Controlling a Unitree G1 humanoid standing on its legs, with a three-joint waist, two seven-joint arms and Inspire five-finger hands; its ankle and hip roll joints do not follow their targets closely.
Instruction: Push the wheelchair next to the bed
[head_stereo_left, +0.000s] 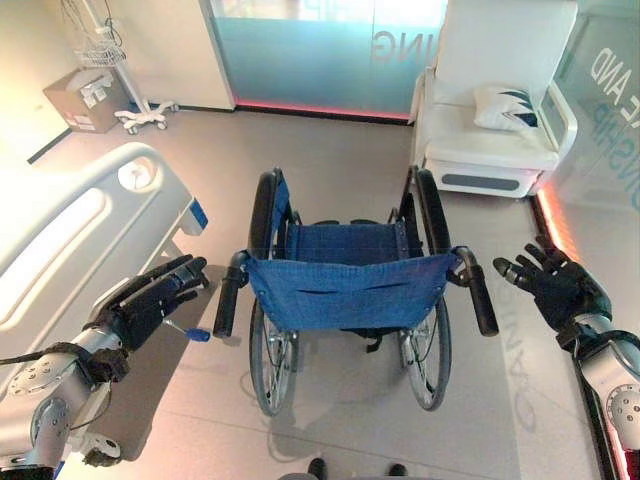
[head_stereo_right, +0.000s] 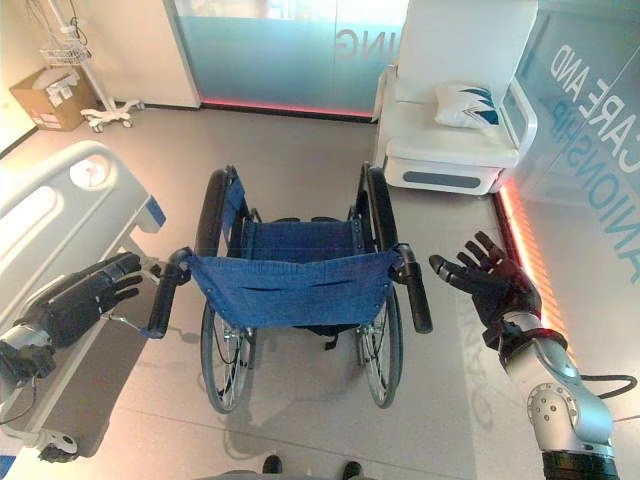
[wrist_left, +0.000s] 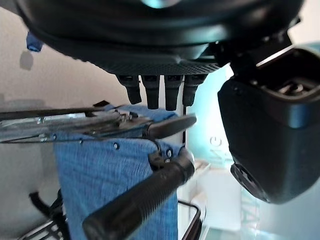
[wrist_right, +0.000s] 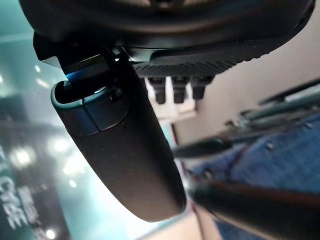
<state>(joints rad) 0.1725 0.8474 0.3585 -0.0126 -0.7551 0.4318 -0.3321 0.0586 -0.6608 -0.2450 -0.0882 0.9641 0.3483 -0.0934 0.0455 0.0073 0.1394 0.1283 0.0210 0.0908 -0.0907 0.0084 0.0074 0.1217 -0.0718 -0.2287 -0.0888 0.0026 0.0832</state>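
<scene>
my arms are silver-grey, rounded metal casings with small dark screws set in circles at the joints, and a black cuff rings each wrist. my left hand (head_stereo_left: 150, 300) is dark, almost black, with slim segmented fingers. my right hand (head_stereo_left: 556, 285) is the same dark make, with dark tips on its fingers (head_stereo_left: 507, 268). from the left wrist view the palm (wrist_left: 165, 62) wears a finely ribbed black pad, and the thumb (wrist_left: 272, 135) is a bulky glossy black shell. in the right wrist view the thumb (wrist_right: 125, 150) is a smooth, long, dark capsule with a blue-lit hinge.
</scene>
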